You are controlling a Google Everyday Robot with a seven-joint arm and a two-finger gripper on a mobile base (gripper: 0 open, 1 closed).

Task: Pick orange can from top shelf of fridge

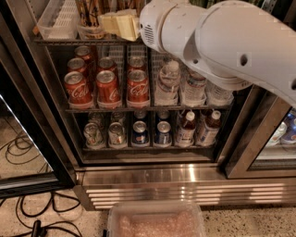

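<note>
An orange can (89, 11) with dark streaks stands in a translucent bin at the top of the view, on the top shelf (69, 40) of the fridge (152, 178). A second similar can shows partly behind my gripper. My gripper (107, 22), with cream-coloured fingers, is at top-shelf height, just right of the orange can and pointing left at it. My big white arm (222, 41) fills the upper right and hides the right side of the top shelf.
An empty slotted bin (58, 18) sits at the shelf's left. Red cola cans (108, 85) and clear bottles (194, 88) fill the middle rack. Mixed cans and bottles (138, 132) fill the lower rack. A clear plastic tub (157, 222) and cables (32, 217) lie on the floor.
</note>
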